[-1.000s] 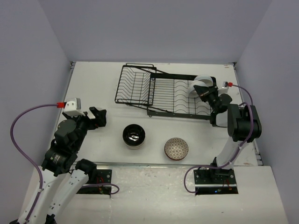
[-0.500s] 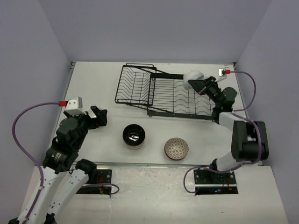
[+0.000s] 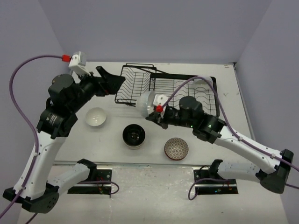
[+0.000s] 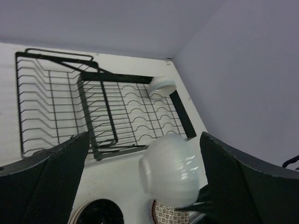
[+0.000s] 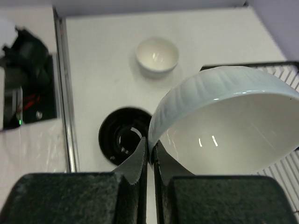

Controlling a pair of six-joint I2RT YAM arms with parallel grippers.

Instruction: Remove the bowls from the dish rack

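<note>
My right gripper (image 3: 152, 113) (image 5: 150, 148) is shut on the rim of a plain white bowl (image 3: 145, 102) (image 5: 224, 126) (image 4: 173, 170), held tilted in the air just in front of the black wire dish rack (image 3: 180, 95) (image 4: 107, 112). My left gripper (image 3: 112, 79) (image 4: 145, 136) hangs open and empty above the rack's left basket (image 3: 135, 84). Another white bowl (image 4: 162, 85) rests at the far right end of the rack. On the table stand a small white bowl (image 3: 96, 116) (image 5: 157, 55), a black-inside bowl (image 3: 134, 135) (image 5: 122, 140) and a net-patterned bowl (image 3: 176, 148).
The right arm (image 3: 219, 133) stretches leftwards across the table's front half, just behind the net-patterned bowl. A metal strip (image 3: 154, 164) marks the table's near edge, and purple walls close the back and both sides. Purple cables (image 3: 21, 100) loop off each wrist.
The right arm carried the white bowl from the rack's right end leftwards to the front of the rack. The left arm rose and swung toward the rack's left basket. A small white bowl now stands at left.
</note>
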